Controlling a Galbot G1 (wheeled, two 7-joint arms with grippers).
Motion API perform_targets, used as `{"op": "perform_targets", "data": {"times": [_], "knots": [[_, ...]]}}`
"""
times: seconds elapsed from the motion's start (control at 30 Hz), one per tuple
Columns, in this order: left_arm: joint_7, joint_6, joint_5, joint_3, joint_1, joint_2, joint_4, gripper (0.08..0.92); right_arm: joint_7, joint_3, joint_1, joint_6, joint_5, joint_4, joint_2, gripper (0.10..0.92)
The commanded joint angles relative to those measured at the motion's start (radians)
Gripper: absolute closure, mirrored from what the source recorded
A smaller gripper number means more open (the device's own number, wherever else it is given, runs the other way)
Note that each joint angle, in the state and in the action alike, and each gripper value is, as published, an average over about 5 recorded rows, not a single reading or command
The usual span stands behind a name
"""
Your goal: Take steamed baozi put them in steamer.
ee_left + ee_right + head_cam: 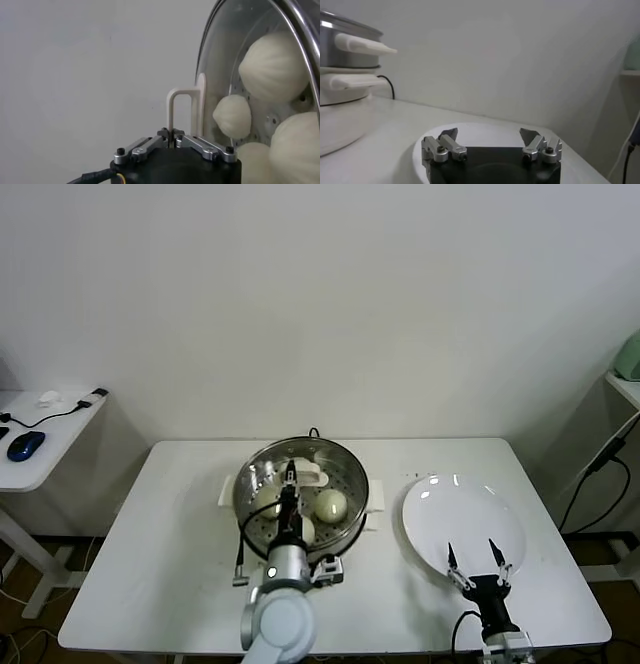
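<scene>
The steamer [356,484] stands at the table's middle, its side handles [362,45] showing in the right wrist view. Through the glass lid [220,60] over it I see several cream-white baozi [330,504] [272,62] on the perforated tray. My left gripper [290,476] [173,136] is above the steamer, shut on one leg of the lid's white loop handle [186,92]. Whether the lid rests on the rim I cannot tell. My right gripper [478,556] [490,137] hangs open over the near edge of the bare white plate [465,514] [485,127], holding nothing.
A black cable [313,431] runs from behind the steamer. A side table with a blue mouse [25,445] stands at far left. A shelf and hanging cables [600,474] are at far right. The white wall is close behind the table.
</scene>
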Motion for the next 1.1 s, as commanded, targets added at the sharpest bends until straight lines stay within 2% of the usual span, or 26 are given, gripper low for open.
{"op": "perform_targets", "data": {"times": [0.03,0.1,0.2,0.67,0.83,0.93,1.1], "knots": [[0.006,0.002,0.015,0.001,-0.004,0.001,0.003,0.864,-0.003,-0.001,-0.003,0.003,-0.004,0.003,0.001,0.203],[0.003,0.000,0.015,0.001,-0.003,0.000,0.005,0.850,-0.003,-0.001,-0.003,0.003,-0.005,0.003,0.000,0.203],[-0.003,-0.002,0.012,0.002,-0.001,-0.002,0.006,0.785,-0.004,-0.002,-0.004,0.003,-0.006,0.004,-0.001,0.203],[-0.006,-0.004,-0.035,0.020,0.019,0.010,-0.058,0.379,-0.023,-0.004,-0.016,0.006,-0.003,0.003,0.002,0.203],[-0.012,-0.013,-0.052,0.021,0.048,0.035,-0.104,0.237,-0.022,-0.007,-0.014,0.005,0.001,-0.001,0.006,0.203],[-0.028,-0.021,-0.067,0.014,0.072,0.054,-0.130,0.189,-0.009,-0.013,-0.015,0.006,0.021,0.002,0.006,0.203],[-0.086,-0.060,-0.158,-0.008,0.109,0.082,-0.192,0.178,0.004,-0.013,-0.019,0.032,0.042,0.005,0.004,0.203]]}}
